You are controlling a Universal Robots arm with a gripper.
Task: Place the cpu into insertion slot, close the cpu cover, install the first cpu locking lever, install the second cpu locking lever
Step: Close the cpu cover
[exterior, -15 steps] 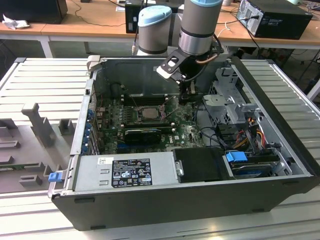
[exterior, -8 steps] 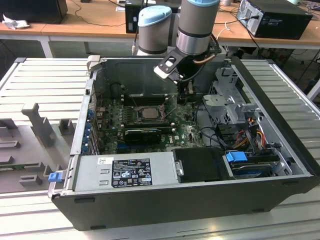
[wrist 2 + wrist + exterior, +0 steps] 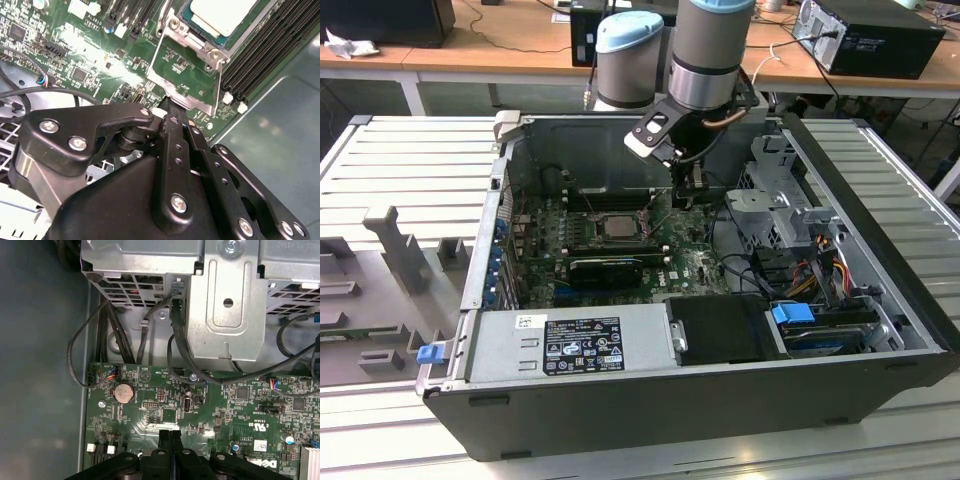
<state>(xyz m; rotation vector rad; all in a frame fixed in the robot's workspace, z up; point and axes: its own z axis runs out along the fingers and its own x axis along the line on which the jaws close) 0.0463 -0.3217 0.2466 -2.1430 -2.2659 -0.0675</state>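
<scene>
I watched from far away. In the exterior view the arm (image 3: 705, 50) hung in from 12 o'clock over the open computer case (image 3: 720, 400). The claw (image 3: 685, 200) was low inside the case, just above the green board (image 3: 690, 265).

The cpu (image 3: 618, 226) lay flat in the insertion slot (image 3: 596, 228). It was near the claw, at about 8 o'clock from it.

In the second wrist view the cpu cover (image 3: 195, 104) was swung open, off the cpu. I could see green board through its square window. The tips of the claw's fingers (image 3: 172, 125) were touching the free edge of the cover. In the first wrist view the two fingers were pressed together, with only a thin line between them. I could not tell if a bit of the cover's edge was pinched in there.

Long black memory slots (image 3: 260, 55) ran beside the insertion slot. A round coin battery (image 3: 124, 392) sat on the board.

In the exterior view a grey metal cage (image 3: 775, 200) stood at 3 o'clock from the claw. A grey power box (image 3: 570, 345) lay at about 7 o'clock from the cpu.
</scene>
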